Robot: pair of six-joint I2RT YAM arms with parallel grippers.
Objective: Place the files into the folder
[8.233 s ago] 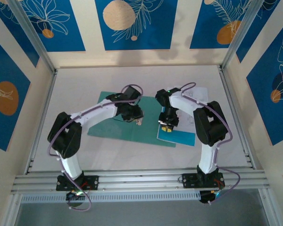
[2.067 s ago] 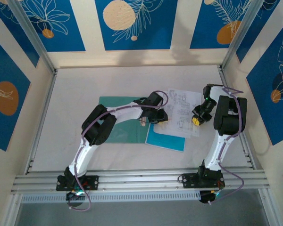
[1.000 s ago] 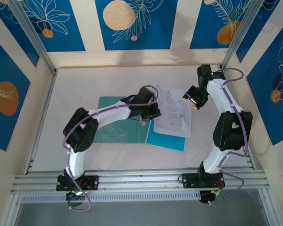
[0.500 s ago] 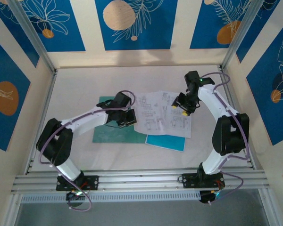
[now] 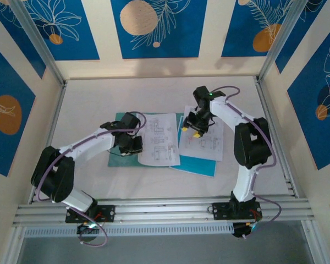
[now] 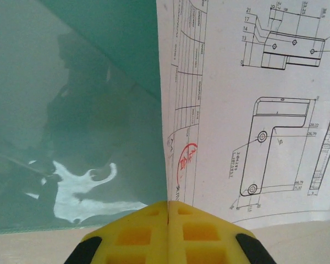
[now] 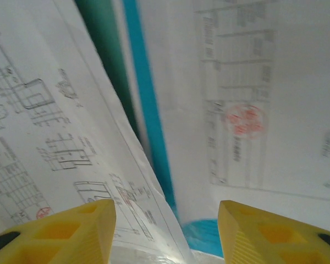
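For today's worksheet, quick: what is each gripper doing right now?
Left gripper: closed, pinching the edge of the white sheet.
Right gripper: open, holding nothing.

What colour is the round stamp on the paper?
Red: the stamp on the white sheet shows clearest in the left wrist view.

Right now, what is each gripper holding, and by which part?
The left gripper pinches a white sheet by its edge; the right gripper is open, holding nothing.

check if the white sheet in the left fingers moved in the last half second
Yes. The white sheet slid left, away from the blue sheet and farther over the folder.
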